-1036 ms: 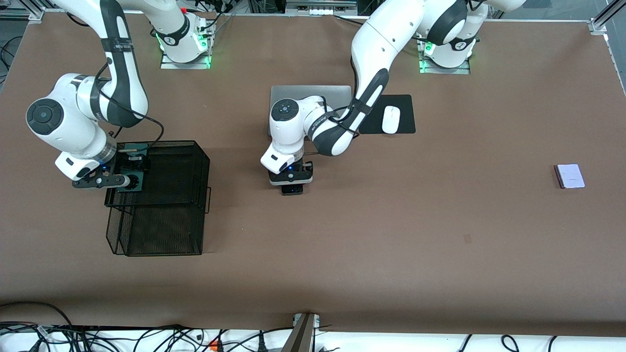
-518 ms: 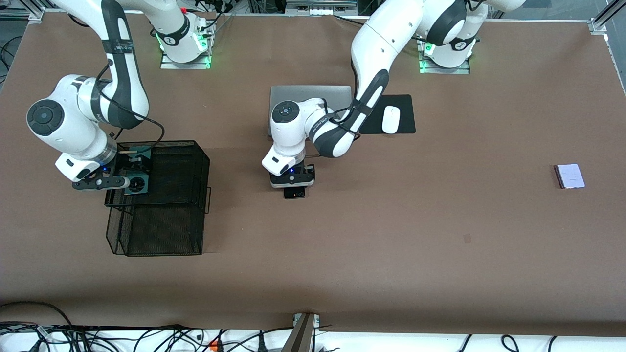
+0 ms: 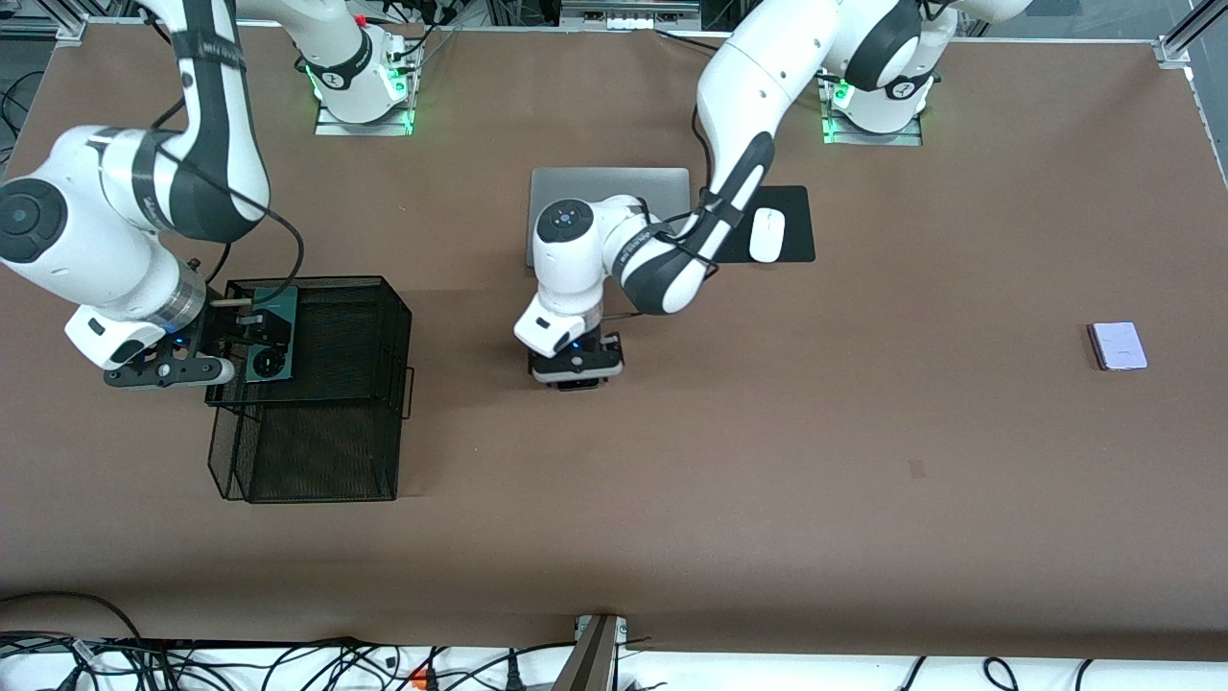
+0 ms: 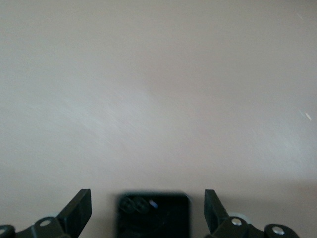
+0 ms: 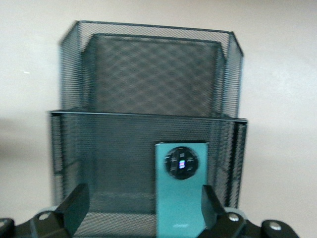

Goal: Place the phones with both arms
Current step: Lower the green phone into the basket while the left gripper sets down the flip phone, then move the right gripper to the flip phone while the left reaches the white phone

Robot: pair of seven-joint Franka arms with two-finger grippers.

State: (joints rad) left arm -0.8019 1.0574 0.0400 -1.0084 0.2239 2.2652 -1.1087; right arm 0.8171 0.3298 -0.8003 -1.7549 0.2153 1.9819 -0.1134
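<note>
At middle left of the front view, the green phone (image 5: 181,186) leans inside the black mesh basket (image 3: 326,384), let go there to rest; the right gripper (image 3: 206,350) hangs bent over it, fingers wide. At centre, the left gripper (image 3: 576,369) points down at a slight tilt with wide fingers straddling the black phone (image 4: 153,213) on the table (image 3: 767,480), not touching it. The lilac phone (image 3: 1119,345) lies at middle right.

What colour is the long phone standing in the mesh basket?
Dark green phone, with a round black camera ring; clearest in the right wrist view.
</note>
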